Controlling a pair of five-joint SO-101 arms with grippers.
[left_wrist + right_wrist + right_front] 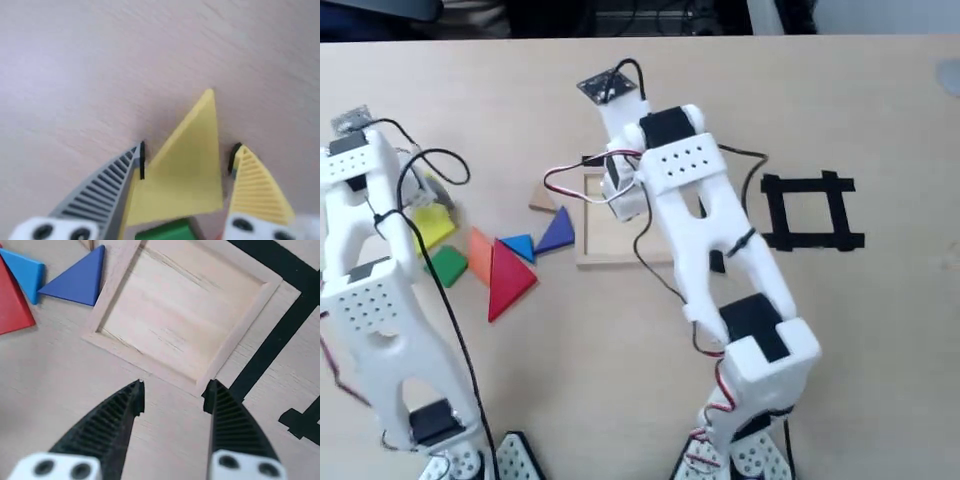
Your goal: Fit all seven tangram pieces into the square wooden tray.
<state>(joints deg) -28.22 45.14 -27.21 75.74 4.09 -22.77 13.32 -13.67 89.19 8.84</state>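
Note:
The square wooden tray (pixel 145 364) is empty, and my right gripper (pixel 174 390) hangs open just above one of its corners. In the high view the right arm covers much of the tray (pixel 610 262). At the far left a yellow triangle (pixel 185 165) lies flat on the table between the fingers of my left gripper (pixel 187 157), which is open and straddles it closely. A green piece (pixel 165 232) touches the yellow one. Between the arms lie orange (pixel 480 255), red (pixel 510 282), light blue (pixel 518 246) and dark blue (pixel 558 232) pieces, with a tan triangle (pixel 542 196) behind them.
A square outline of black tape (pixel 810 212) is stuck to the table right of the tray. Cables loop from both arms over the pieces and the tray's edge. Bare tabletop spreads in front of the pieces and behind the tray.

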